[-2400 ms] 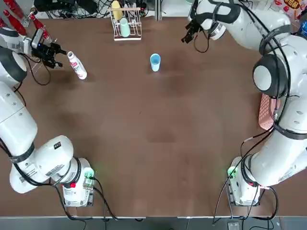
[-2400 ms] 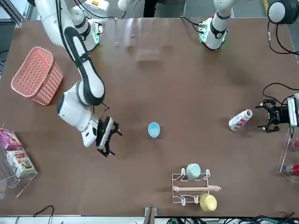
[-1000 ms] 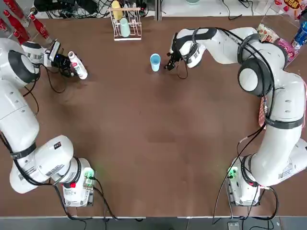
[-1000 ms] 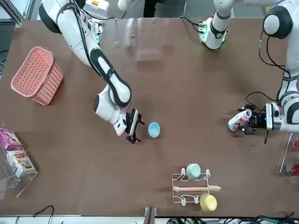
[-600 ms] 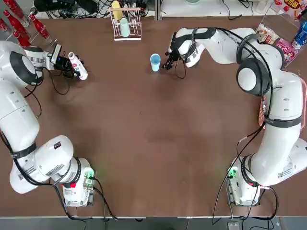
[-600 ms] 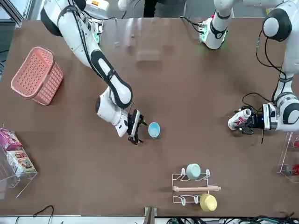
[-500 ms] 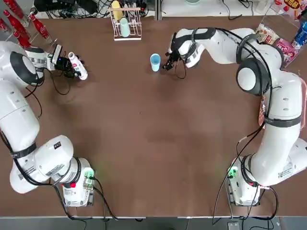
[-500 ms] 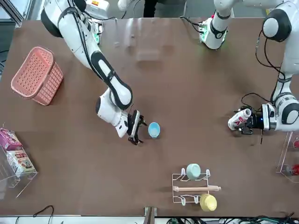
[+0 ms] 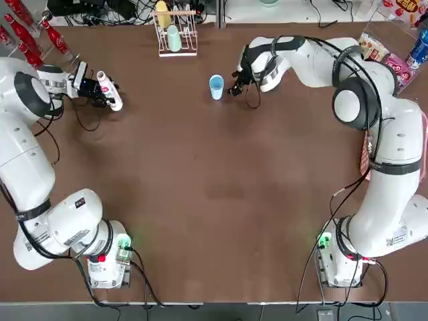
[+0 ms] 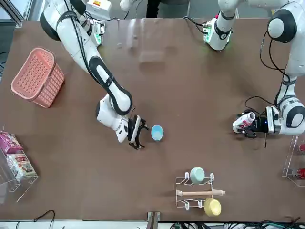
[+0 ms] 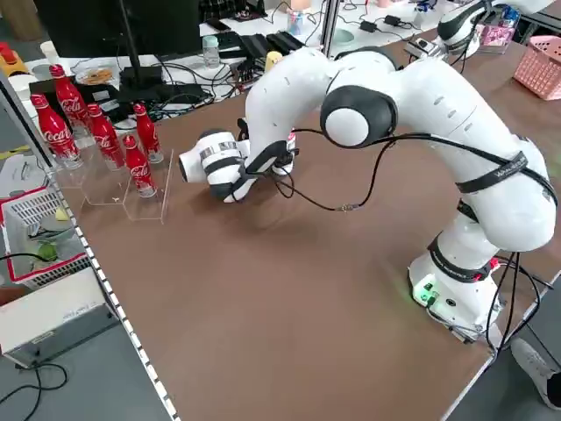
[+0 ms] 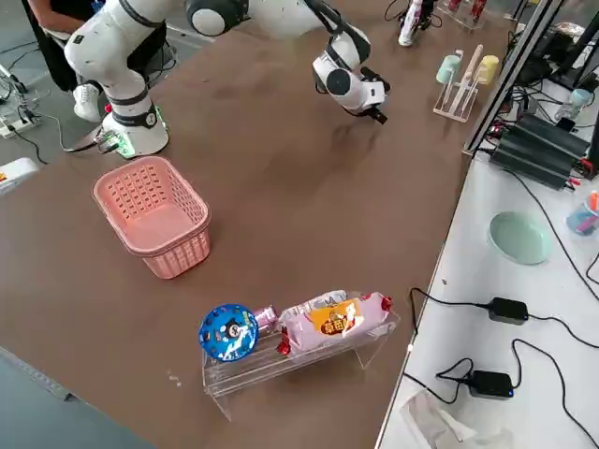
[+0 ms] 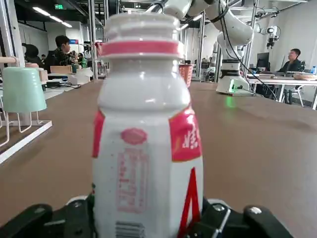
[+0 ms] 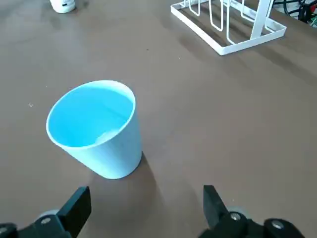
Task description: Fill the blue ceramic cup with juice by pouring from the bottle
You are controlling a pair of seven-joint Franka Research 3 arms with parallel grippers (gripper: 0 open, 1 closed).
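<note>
- Strip ceiling lights glow above a green exit sign in a pale-walled room.
- A seated person in dark clothing occupies a white desk in the background.
- Grey flooring borders the brown tabletop.
- A black monitor stands on a white side table.

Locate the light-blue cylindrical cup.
Top view: the light-blue cylindrical cup stands upright on the brown table, just left of the open right gripper, below the white wire rack.
</note>
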